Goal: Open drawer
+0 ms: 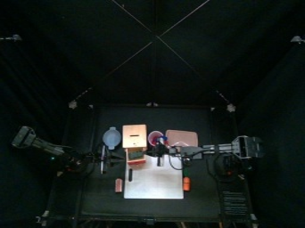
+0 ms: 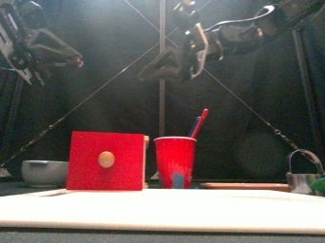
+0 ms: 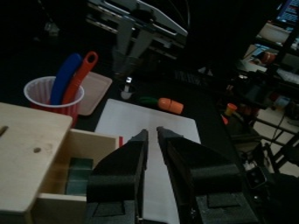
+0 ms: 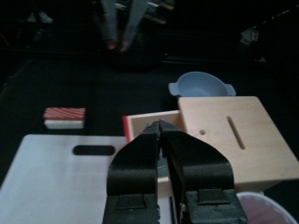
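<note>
The drawer is a small tan box with a red front and a round knob, standing behind the white sheet. In the left wrist view the box lies close beside my jaws, and its sliding part shows a hollow inside. My left gripper hangs left of the sheet with its jaws a little apart, open, holding nothing. My right gripper hovers above the box top, shut and empty. It hangs high in the front view.
A red cup with a blue and a red utensil stands right of the drawer. A grey-blue bowl lies left of it, and a pinkish-tan rectangle right of the cup. Small orange pieces flank the sheet.
</note>
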Controlling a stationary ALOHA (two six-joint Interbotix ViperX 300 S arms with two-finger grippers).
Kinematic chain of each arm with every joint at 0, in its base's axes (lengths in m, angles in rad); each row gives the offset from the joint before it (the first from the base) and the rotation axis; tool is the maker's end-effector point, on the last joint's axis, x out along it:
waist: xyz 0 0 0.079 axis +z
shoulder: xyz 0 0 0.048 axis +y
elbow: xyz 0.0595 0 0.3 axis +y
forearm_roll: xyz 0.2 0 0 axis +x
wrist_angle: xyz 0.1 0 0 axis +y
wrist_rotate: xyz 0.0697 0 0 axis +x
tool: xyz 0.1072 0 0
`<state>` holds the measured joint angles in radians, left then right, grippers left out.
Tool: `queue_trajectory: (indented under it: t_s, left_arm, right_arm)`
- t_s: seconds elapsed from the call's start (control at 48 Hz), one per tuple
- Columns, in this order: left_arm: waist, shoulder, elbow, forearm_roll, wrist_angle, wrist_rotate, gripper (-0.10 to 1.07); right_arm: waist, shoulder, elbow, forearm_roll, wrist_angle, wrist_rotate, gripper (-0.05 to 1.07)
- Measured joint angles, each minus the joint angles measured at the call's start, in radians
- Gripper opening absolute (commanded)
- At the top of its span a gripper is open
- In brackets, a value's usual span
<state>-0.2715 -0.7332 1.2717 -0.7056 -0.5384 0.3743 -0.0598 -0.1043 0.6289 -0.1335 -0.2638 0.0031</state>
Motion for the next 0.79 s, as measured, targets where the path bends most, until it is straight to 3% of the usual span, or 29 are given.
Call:
queue_trajectory:
  t_s: [0.188,0.417,0.792]
  left_arm:
    - [0.025,-0.009,0.000,0.035,0.052,0.040,0.60]
    - [0.043,-0.011,0.000,0.094,0.064,0.040,0.60]
    - [0.097,-0.011,0.000,0.101,0.081,0.044,0.60]
  right_arm:
    - [0.017,-0.118,0.143,0.008,-0.061,-0.002,0.03]
    - [0.018,-0.207,0.242,0.006,-0.095,-0.002,0.03]
    - [0.018,-0.222,0.284,0.008,-0.097,-0.002,0.03]
